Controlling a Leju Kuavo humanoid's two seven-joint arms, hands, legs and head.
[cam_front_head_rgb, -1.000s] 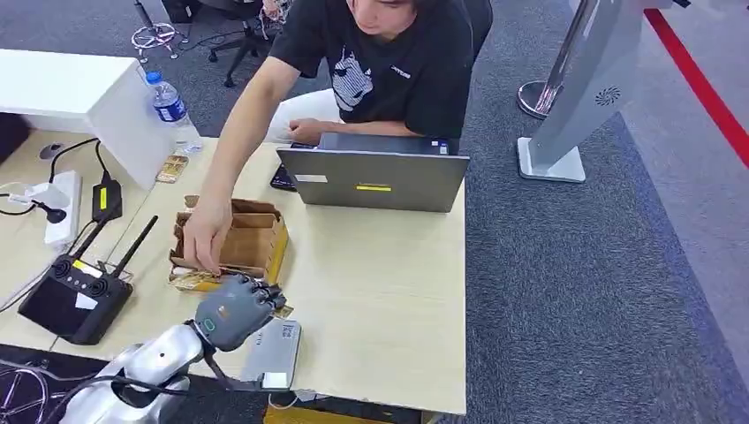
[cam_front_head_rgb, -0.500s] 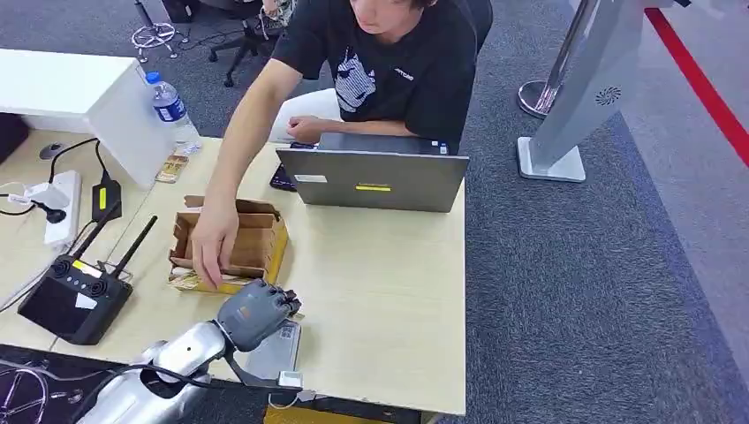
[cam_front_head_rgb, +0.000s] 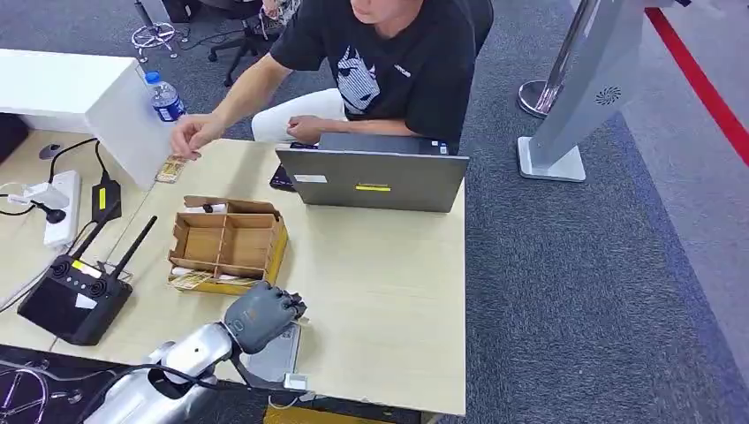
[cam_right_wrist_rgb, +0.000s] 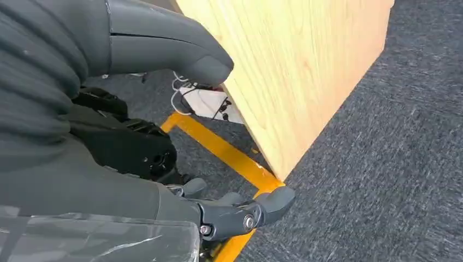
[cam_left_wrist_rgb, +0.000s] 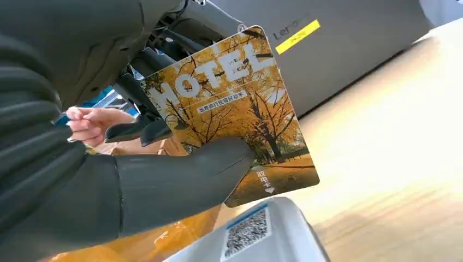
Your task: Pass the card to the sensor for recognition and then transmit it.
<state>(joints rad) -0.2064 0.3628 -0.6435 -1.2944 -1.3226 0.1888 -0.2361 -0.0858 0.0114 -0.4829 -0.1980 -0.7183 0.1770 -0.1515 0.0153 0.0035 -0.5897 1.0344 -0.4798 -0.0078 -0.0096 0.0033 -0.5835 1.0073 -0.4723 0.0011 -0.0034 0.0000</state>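
Nearest to you, your left robot hand (cam_front_head_rgb: 261,314) is pinching the card (cam_left_wrist_rgb: 235,109) between its thick thumb and its darker fingers (cam_left_wrist_rgb: 143,130); the thumb is pressing on the printed face, which is showing yellow trees and the word HOTEL. The card is sticking out past the fingertips, tilted, and it is hanging just above the grey sensor (cam_front_head_rgb: 272,354), whose QR label (cam_left_wrist_rgb: 246,233) is showing right beside the card's lower corner. The sensor is lying at the near edge of the surface (cam_front_head_rgb: 380,291), partly under the robot hand.

Your right robot hand (cam_right_wrist_rgb: 240,210) is hanging low beside the surface's side panel, over the grey carpet (cam_right_wrist_rgb: 393,136) and a yellow floor line (cam_right_wrist_rgb: 229,155); its fingers are lying loosely apart and holding nothing.

Just beyond the left robot hand, a cardboard divider box (cam_front_head_rgb: 230,245) is sitting on the surface. To its left a black controller (cam_front_head_rgb: 75,296) with antennas is lying. Farther back a grey laptop (cam_front_head_rgb: 375,177) is standing open, and a person (cam_front_head_rgb: 389,62) in a black shirt is sitting behind it, one hand (cam_front_head_rgb: 190,137) reaching toward a small card on the surface.
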